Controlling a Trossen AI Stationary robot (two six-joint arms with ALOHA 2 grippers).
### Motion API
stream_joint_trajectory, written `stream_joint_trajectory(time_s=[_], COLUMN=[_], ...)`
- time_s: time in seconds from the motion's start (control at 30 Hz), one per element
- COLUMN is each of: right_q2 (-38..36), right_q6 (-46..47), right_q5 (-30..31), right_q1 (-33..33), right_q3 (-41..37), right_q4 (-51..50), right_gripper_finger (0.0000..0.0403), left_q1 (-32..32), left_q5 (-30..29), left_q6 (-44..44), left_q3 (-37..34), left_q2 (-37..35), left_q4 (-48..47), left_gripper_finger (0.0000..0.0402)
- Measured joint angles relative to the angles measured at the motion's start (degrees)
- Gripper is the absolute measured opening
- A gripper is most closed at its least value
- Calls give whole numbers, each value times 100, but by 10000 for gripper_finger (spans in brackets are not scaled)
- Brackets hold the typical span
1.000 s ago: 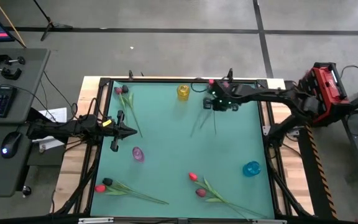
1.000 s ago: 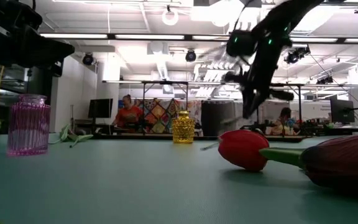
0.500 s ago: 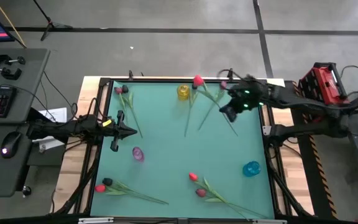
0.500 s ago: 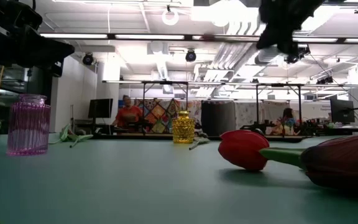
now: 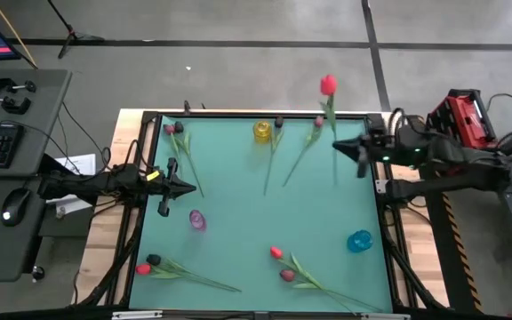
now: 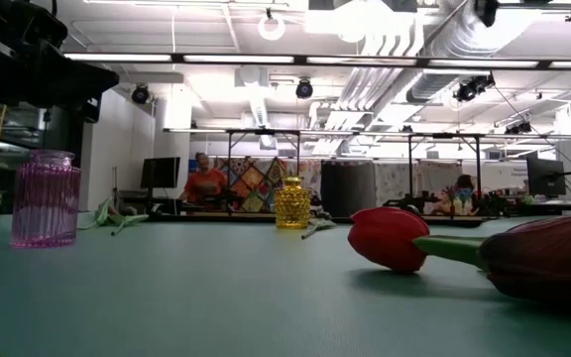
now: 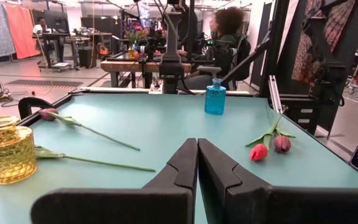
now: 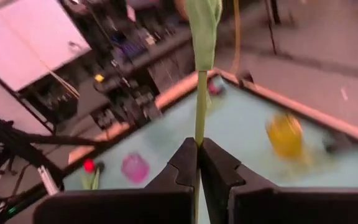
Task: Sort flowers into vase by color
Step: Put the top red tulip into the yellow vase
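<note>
The high camera hangs far above and looks straight down on the whole flat green table [image 5: 238, 187]. It sees both arms at the table's sides.

The low camera sits right at table height and looks level across the green top into the big room behind. A red tulip head [image 6: 389, 238] lies very close to it. The small yellow glass vase [image 6: 291, 203] stands far off, and the high view shows the same vase [image 5: 262, 132] at the table's far edge.

The left wrist camera looks forward over the table, with the yellow vase [image 7: 6, 151] near it.

The right wrist camera is up high and looks down on the table, and it sees the yellow vase [image 8: 284, 134] too.
</note>
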Motion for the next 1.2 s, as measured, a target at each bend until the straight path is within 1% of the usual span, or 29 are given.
stream_joint_trajectory(time_s=[0.1, 0.23, 0.3, 0.33, 0.4, 0.53, 0.6, 0.67, 0.77, 0.93, 1.07, 1.2], right_q2=[508, 1520, 2126, 2443, 3076, 4179, 4698, 5168, 5637, 6005, 6011, 6022], right_q6=[-461, -1050, -1586, -1879, -2189, -1935, -1988, -2138, -2286, -2595, -2714, -2674], right_q5=[-15, -52, -207, -294, -477, -1114, -1407, -1529, -1554, -1398, -1169, -1155], right_q1=[-190, -786, -1117, -1271, -1587, -2146, -2323, -2436, -2536, -2679, -2761, -2808], right_q3=[-612, -1301, -1429, -1432, -1346, -734, -371, 13, 526, 991, 1042, 1042], right_q4=[1901, 4511, 5798, 6287, 6855, 7085, 7088, 7053, 6900, 6459, 6275, 6030], right_gripper_finger=[0, 0, 0, 0, 0, 0, 0, 0, 0, 0, 0, 0], left_q1=[0, 0, 0, 0, 1, 1, 0, 0, 2, 0, 1, 2], left_q5=[0, -1, 1, 0, -1, 1, -1, 0, 1, -1, 1, 1], left_q6=[0, -1, 0, 0, -1, -1, -1, 0, 0, -1, 0, 0], left_q3=[-2, 0, 0, -1, -1, 0, 0, 0, 0, 0, 0, 0], left_q2=[0, 1, 0, 0, 0, 0, 0, 1, 1, 1, 1, 0], left_q4=[0, 2, 1, 0, 2, 1, 3, 0, 2, 1, 2, 2], left_gripper_finger=[0, 0, 0, 0, 0, 0, 0, 0, 0, 0, 0, 0])
